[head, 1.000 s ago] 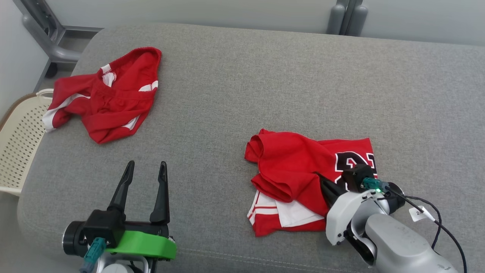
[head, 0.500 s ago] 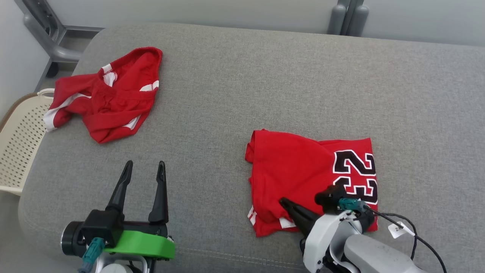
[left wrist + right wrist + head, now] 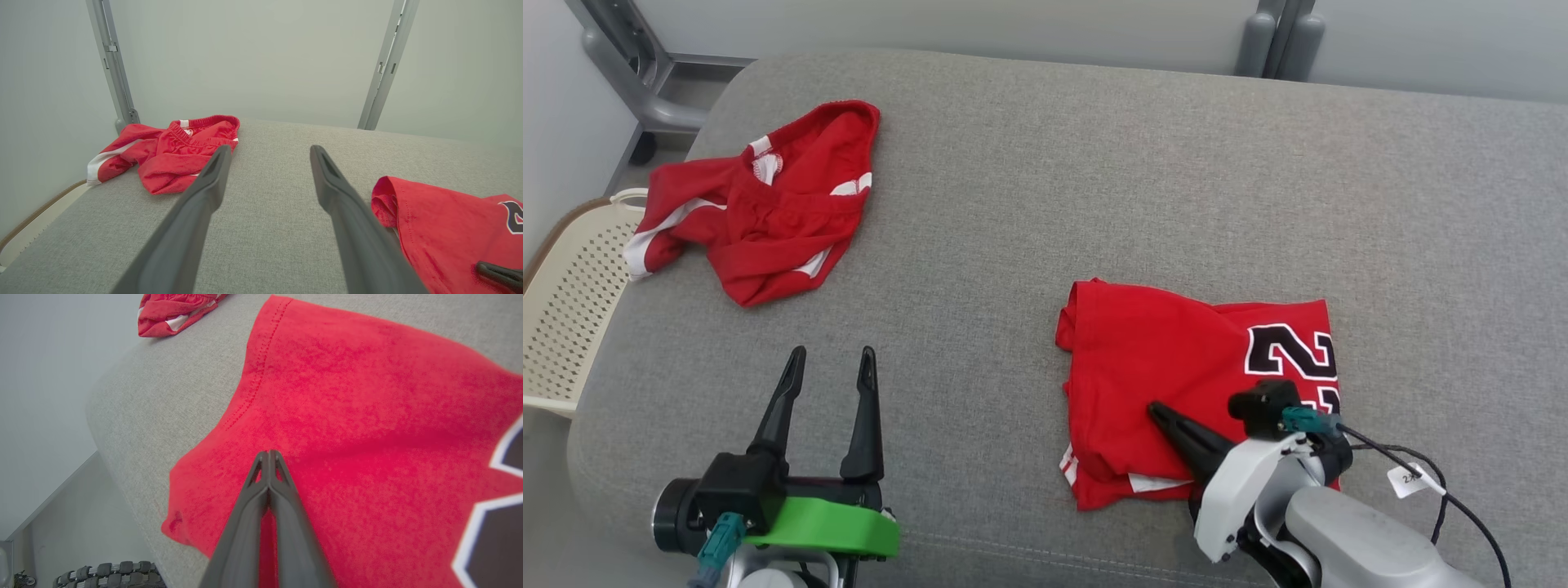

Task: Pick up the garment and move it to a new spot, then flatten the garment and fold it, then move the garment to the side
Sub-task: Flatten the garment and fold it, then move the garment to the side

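The garment (image 3: 1168, 359) is a red jersey with a black-and-white number, lying folded flat on the right of the grey cushion (image 3: 1094, 163). My right gripper (image 3: 1156, 410) is shut with nothing between its fingers. Its tip lies on the jersey's front left part. In the right wrist view the closed fingertips (image 3: 267, 454) point across the red cloth (image 3: 347, 416). My left gripper (image 3: 832, 353) stands open and empty at the lower left, apart from the jersey. The left wrist view has its fingers (image 3: 269, 151) spread, the jersey (image 3: 441, 220) to their right.
Crumpled red shorts (image 3: 760, 212) with white stripes lie at the cushion's far left corner. A cream perforated basket (image 3: 564, 310) stands off the left edge. Grey frame posts (image 3: 1274, 37) rise behind the cushion. Bare cushion lies between the two garments.
The jersey's bunched left flap with its white underside showing now lies flat. My shut right gripper swept toward the front left over it, then drew back a little. The left gripper stayed put.
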### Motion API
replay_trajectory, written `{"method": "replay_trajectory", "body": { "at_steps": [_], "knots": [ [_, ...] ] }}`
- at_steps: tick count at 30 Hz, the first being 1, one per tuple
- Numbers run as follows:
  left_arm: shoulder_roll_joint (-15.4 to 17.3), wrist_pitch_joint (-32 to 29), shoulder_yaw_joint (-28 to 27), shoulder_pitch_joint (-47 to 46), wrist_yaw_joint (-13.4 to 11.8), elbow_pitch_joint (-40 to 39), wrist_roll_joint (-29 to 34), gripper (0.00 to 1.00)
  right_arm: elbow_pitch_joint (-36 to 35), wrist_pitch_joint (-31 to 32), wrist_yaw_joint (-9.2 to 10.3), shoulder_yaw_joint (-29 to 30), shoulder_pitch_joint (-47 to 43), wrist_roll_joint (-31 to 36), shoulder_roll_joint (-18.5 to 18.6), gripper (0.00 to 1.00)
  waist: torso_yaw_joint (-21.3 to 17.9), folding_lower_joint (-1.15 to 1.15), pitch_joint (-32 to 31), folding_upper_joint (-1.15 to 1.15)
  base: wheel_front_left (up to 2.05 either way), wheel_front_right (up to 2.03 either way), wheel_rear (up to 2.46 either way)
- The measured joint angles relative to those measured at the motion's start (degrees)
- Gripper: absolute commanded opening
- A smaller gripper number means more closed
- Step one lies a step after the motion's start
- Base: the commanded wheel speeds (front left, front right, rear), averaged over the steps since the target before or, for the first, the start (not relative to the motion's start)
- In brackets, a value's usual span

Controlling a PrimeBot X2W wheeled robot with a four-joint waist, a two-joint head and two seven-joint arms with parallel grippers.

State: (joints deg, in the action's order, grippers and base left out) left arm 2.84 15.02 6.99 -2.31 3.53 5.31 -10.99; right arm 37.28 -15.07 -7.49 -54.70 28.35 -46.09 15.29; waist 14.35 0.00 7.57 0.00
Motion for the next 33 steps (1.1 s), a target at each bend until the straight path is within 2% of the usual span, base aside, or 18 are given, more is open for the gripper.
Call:
{"method": "replay_trajectory", "body": {
  "at_steps": [2, 3, 4, 11, 19, 26, 33],
  "knots": [
    [0.01, 0.00, -0.18, 0.10, -0.01, -0.05, 0.00, 1.00, -0.35, 0.01, 0.00, 2.19, -0.09, 0.01, 0.14, 0.00, -0.23, 0.00, -0.07, 0.00, 0.00, 0.00, 0.00],
    [0.01, 0.00, -0.18, 0.20, -0.05, -0.11, 0.00, 1.00, -0.92, 0.01, 0.00, 3.59, -0.12, 0.10, 0.33, 0.40, -0.36, 0.00, -0.11, 0.00, 0.00, 0.00, 0.00],
    [0.01, 0.00, -0.18, 0.29, -0.09, -0.16, -0.01, 1.00, -1.60, 0.00, 0.00, 5.16, -0.19, 0.48, 0.62, 0.99, -0.51, 0.00, -0.15, 0.00, 0.00, 0.00, 0.00],
    [0.00, 0.00, -0.78, 0.52, -0.29, -1.24, 0.04, 1.00, -5.06, 0.00, 0.00, 14.69, -3.18, 3.13, 2.22, 1.00, -1.92, 0.00, -0.57, 0.00, 0.00, 0.00, 0.00],
    [0.00, 0.00, -2.57, 1.38, -0.51, -1.35, 1.27, 1.00, -3.69, 0.00, 0.00, 20.27, -4.85, 4.37, 4.85, 1.00, -4.14, 0.00, -1.74, 0.00, 0.00, 0.00, 0.00],
    [0.00, 0.01, -5.46, 1.59, -0.86, -1.14, 2.05, 1.00, -2.56, 4.14, 0.00, 19.57, -4.78, 0.19, 7.79, 1.00, -5.42, 0.00, -2.75, 0.00, 0.00, 0.00, 0.00],
    [0.00, 0.01, -8.09, 1.77, -2.03, 0.15, 2.68, 1.00, -3.54, 11.05, 0.00, 15.10, -4.23, -6.03, 10.27, 1.00, -5.68, 0.00, -3.31, 0.00, 0.00, 0.00, 0.00]
  ]
}}
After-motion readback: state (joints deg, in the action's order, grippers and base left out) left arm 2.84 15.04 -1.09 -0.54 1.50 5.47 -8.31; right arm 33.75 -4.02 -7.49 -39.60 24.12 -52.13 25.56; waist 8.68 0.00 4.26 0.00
